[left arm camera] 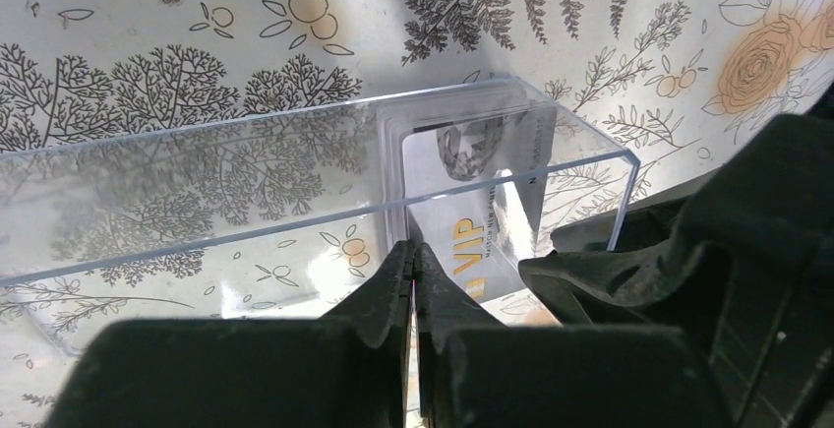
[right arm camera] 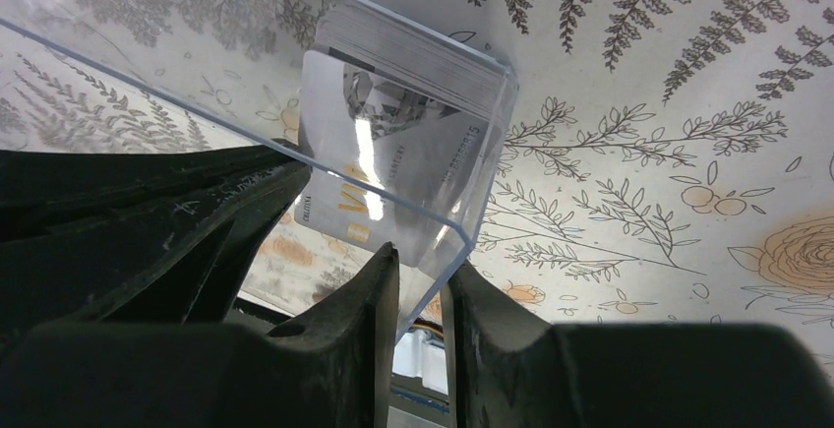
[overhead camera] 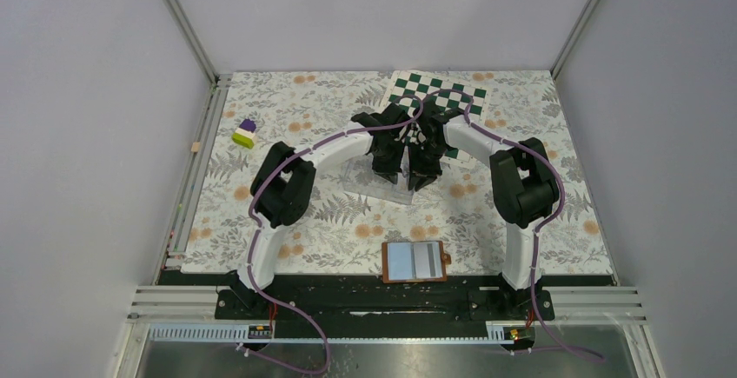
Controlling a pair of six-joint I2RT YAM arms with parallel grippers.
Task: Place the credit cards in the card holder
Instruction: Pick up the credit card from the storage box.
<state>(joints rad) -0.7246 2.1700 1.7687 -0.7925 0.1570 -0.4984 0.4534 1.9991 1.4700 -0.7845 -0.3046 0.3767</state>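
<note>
A stack of whitish credit cards (left arm camera: 462, 167) lies flat at one end of a clear plastic case (left arm camera: 197, 192) in mid-table (overhead camera: 365, 189). My left gripper (left arm camera: 413, 251) is shut on the edge of the top card, the one marked VIP (left arm camera: 482, 251). My right gripper (right arm camera: 421, 261) is shut on the case's end wall (right arm camera: 482, 172), next to the cards (right arm camera: 393, 143). Both grippers meet over the case in the top view, the left (overhead camera: 388, 169) beside the right (overhead camera: 423, 174). The brown card holder (overhead camera: 415, 261) lies open near the front edge, pale pockets up.
A green and white checkered board (overhead camera: 437, 96) lies at the back behind the grippers. A small purple, white and green block stack (overhead camera: 245, 133) stands at the back left. A metal rail (overhead camera: 195, 178) borders the floral mat's left side.
</note>
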